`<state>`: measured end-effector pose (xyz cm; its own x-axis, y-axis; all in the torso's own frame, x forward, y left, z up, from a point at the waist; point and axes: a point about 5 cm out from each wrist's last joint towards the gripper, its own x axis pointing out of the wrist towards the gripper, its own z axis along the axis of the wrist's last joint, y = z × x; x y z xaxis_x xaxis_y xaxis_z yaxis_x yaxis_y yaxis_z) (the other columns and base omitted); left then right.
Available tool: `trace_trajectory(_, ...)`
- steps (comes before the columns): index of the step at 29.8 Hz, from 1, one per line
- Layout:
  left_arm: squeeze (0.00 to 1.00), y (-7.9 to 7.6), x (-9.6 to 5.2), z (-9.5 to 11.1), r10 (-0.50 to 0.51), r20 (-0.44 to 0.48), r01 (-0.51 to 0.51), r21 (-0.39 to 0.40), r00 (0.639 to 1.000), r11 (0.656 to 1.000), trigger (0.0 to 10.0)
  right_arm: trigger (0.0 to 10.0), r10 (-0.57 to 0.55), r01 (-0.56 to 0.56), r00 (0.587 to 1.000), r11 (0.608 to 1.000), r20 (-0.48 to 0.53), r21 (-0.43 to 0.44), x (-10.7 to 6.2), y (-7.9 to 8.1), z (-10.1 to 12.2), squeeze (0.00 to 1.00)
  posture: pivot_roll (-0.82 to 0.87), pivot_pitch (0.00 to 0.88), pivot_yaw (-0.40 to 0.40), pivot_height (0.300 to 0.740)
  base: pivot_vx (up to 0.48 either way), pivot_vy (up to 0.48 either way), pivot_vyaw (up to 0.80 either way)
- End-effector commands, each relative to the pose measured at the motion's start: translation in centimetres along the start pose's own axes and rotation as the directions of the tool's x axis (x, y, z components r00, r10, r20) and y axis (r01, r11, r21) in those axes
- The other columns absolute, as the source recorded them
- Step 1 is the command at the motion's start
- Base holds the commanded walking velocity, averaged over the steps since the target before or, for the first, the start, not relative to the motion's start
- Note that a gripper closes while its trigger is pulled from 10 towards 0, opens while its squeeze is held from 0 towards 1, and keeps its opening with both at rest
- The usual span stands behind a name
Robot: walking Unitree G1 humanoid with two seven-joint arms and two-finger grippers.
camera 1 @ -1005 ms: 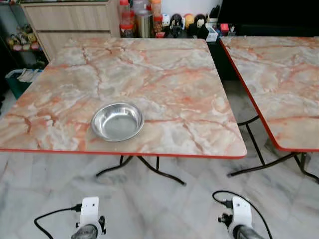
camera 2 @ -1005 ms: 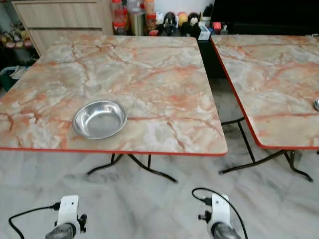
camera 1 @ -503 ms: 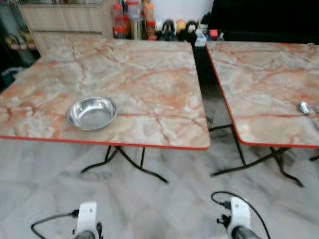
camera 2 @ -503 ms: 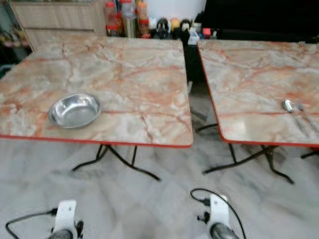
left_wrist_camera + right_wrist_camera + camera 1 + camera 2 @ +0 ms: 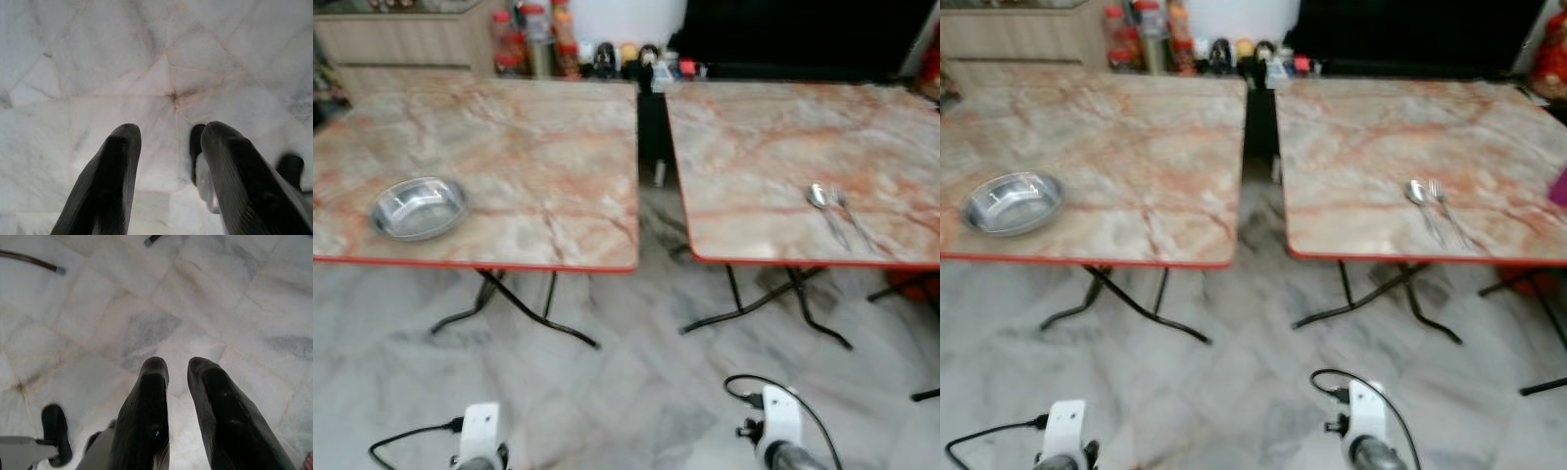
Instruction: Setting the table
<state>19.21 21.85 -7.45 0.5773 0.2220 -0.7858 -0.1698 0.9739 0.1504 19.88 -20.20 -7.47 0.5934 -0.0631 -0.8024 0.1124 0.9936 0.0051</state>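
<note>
Hung low over the marble floor (image 5: 146, 308), well short of the spoon: left claw (image 5: 168, 147) spread, gripping nothing; right claw (image 5: 178, 369) parted a little, also empty. Farther on, stood two marble-patterned desks side by side. On the right desk (image 5: 754, 147), lay the spoon (image 5: 824, 208) with a fork (image 5: 850, 213) just beside it, near the front edge. Likely light, stiff, slick steel; best pinched across the thin handle. Well left of the spoon, on the left desk (image 5: 509, 127), sat a steel bowl (image 5: 417, 208).
</note>
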Motion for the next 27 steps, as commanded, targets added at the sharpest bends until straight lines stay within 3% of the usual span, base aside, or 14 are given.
trace_trajectory(1,0.0,-0.35,-0.01,-0.1,-0.004,-0.008,0.004,-0.002,1.0,1.0,10.0,10.0,-0.018,0.018,1.0,1.0,0.013,-0.004,0.01,-0.57,0.5,0.0,0.01,0.083,-0.023,0.736,0.244,-0.386,0.0)
trace_trajectory(19,0.0,-0.18,-0.01,-0.17,-0.004,-0.012,0.004,0.002,1.0,1.0,10.0,10.0,-0.023,0.023,1.0,1.0,0.01,0.021,0.02,-0.49,0.46,0.0,0.01,0.092,-0.02,0.736,0.275,-0.365,0.0)
trace_trajectory(27,0.0,-0.3,-0.01,-0.15,-0.01,-0.01,0.01,0.015,1.0,1.0,10.0,10.0,-0.025,0.025,1.0,0.999,0.01,0.026,0.03,-0.47,0.47,0.0,0.02,0.091,-0.022,0.736,0.0,-0.419,0.0)
